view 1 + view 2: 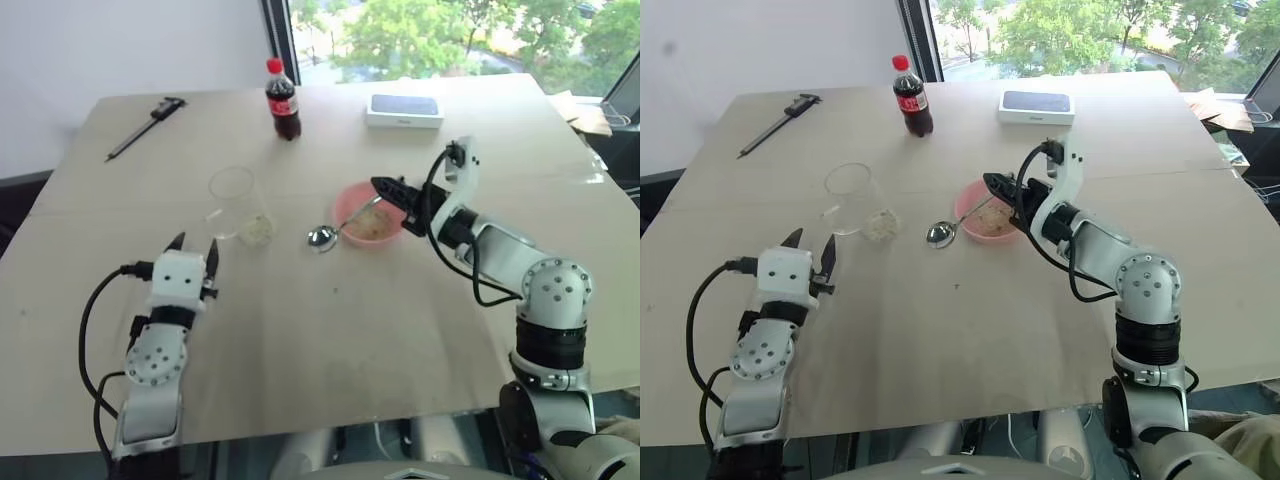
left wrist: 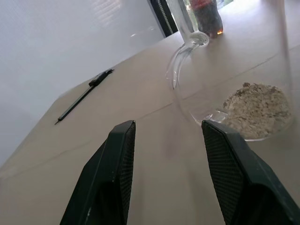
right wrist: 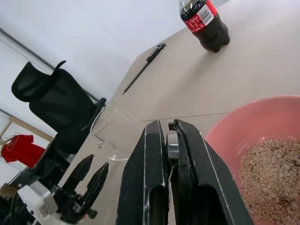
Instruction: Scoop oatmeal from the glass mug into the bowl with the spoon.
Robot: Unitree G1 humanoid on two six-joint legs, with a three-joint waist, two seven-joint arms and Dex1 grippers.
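Oatmeal [image 1: 372,228] in the bowl [image 1: 347,205], more in the glass mug [image 1: 236,203], both mid-table. Seen by right wrist alone: black chair [image 3: 56,105] beyond the table edge. Left wrist close-up: mug handle and flakes. Right gripper [image 1: 385,187] pressed together on the spoon [image 1: 340,226] handle, scoop end above the table [image 1: 330,330] outside the rim. Left gripper [image 1: 193,247] spread, near the mug, apart from it. Wide bare tabletop in front. One cola bottle [image 1: 282,100], one caliper [image 1: 143,126], one white box [image 1: 405,110].
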